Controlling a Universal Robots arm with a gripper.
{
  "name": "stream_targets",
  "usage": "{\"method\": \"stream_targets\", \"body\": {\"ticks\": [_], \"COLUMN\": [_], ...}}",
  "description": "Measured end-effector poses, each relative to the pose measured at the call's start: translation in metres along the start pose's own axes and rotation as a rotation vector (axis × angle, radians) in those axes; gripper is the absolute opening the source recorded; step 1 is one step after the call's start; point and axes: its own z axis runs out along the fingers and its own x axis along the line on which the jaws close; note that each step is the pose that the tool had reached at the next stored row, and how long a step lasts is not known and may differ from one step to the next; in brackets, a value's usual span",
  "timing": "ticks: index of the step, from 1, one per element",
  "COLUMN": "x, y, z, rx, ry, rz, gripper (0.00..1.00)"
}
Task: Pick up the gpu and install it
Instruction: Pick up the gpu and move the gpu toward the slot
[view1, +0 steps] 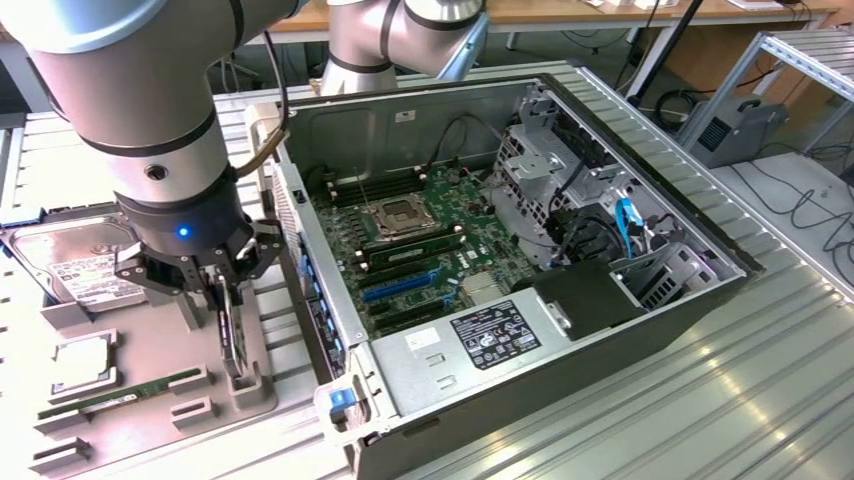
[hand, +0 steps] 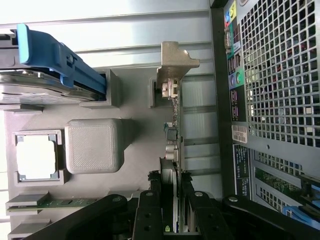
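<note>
While the gpu (hand: 172, 130) stands on edge in its slot of the grey tray (hand: 135, 95), the gripper (hand: 170, 179) straddles it, jaws closed on the card's two faces at the end away from the silver bracket (hand: 175, 62). Just beside the tray, the open case (view1: 400, 110) lies on the table (view1: 747, 380), its motherboard (view1: 414, 240) exposed.
</note>
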Motion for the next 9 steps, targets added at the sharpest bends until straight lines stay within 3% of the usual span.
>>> {"method": "stream_targets", "body": {"ticks": [9], "x": [-0.0001], "y": [0.0002], "z": [-0.0044], "rx": [0.0000], "ry": [0.0000], "rz": [0.000], "gripper": [0.26]}}
